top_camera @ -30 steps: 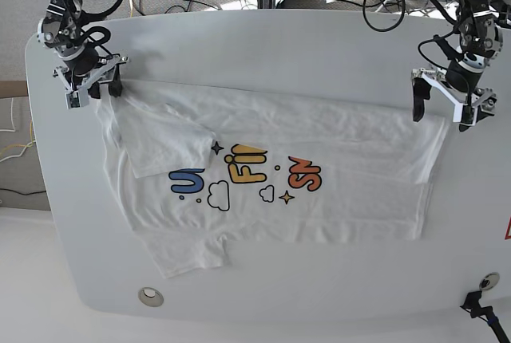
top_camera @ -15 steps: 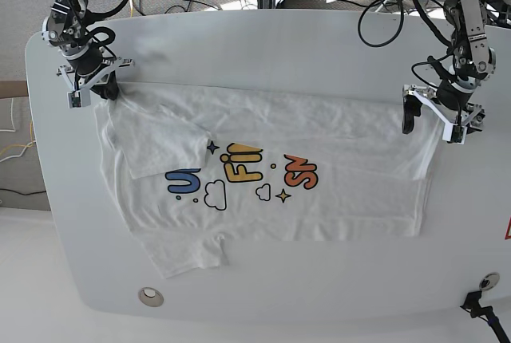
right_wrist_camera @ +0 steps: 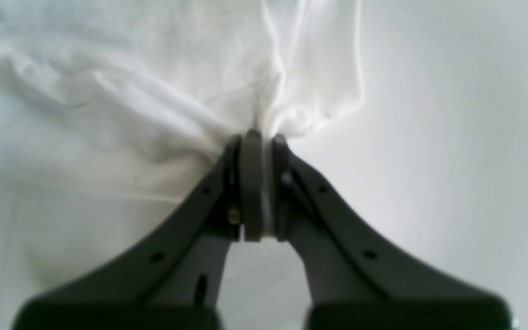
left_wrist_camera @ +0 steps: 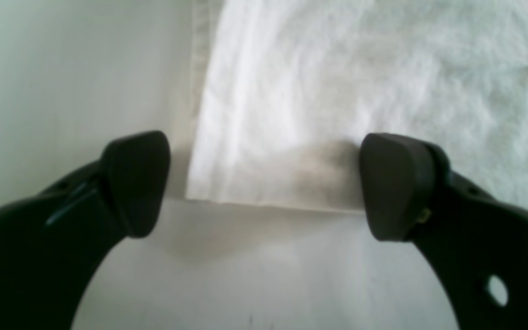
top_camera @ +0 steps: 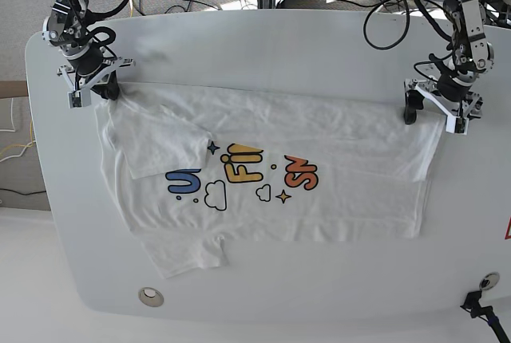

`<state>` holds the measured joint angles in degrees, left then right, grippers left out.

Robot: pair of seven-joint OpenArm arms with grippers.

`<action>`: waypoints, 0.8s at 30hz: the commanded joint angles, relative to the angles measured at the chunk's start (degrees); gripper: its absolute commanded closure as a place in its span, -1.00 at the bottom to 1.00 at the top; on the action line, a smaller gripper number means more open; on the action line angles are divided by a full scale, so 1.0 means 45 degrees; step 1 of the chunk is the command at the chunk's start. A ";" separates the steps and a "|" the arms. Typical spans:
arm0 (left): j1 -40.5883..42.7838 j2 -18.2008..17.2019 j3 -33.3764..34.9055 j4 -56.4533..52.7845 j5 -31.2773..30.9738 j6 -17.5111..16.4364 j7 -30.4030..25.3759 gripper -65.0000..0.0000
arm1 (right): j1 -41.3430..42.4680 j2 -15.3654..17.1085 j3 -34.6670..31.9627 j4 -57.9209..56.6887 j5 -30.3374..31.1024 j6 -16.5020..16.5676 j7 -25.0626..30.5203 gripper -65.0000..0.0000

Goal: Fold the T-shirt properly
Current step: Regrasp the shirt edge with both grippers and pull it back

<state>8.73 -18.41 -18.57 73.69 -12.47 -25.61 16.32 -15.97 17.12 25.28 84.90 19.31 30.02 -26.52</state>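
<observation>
White shirt (top_camera: 351, 211) on a pale table (top_camera: 255, 291), pinched at one corner.
Lying part-folded across the middle of the table, with a long flap turned over the blue, yellow and orange print (top_camera: 242, 171), leaving only part of the lettering in sight, along with clouds and stars; one sleeve (top_camera: 164, 147) laid inward over the body at the base view's left, the other (top_camera: 185, 254) sticking out toward the grommet (top_camera: 150, 297); pressed together on a gathered bit of cloth at the upper left corner, as to the right gripper (right_wrist_camera: 266, 188); spread wide at the upper right corner, as to the left gripper (left_wrist_camera: 264, 185), with one finger over the folded edge and the other just outside the side edge, cannot tell whether touching the cloth.
</observation>
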 commanded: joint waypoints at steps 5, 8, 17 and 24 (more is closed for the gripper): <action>0.0003 -0.0118 -0.0006 0.0083 0.0241 0.0034 0.0233 -0.05 | -0.0037 0.0151 0.0038 0.0151 -0.0003 0.0039 0.0004 1.00; 0.0003 -0.0118 -0.0064 0.0142 0.0241 0.0034 0.0233 0.67 | -0.0076 0.0151 0.0038 0.0170 -0.0003 0.0039 0.0004 1.00; 0.1547 -0.0157 -0.0103 0.1803 0.0222 0.0034 0.0291 0.76 | -0.1463 0.0151 0.0449 0.1030 -0.0003 0.0039 0.0004 1.00; 0.4516 -0.0157 -0.0123 0.3971 0.0222 0.0034 0.0311 0.76 | -0.3729 0.0151 0.0488 0.2573 -0.0003 0.0039 -0.0016 1.00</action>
<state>28.62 -18.35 -18.85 89.54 -12.03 -25.50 16.82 -32.03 17.06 27.09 95.02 19.51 30.06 -26.57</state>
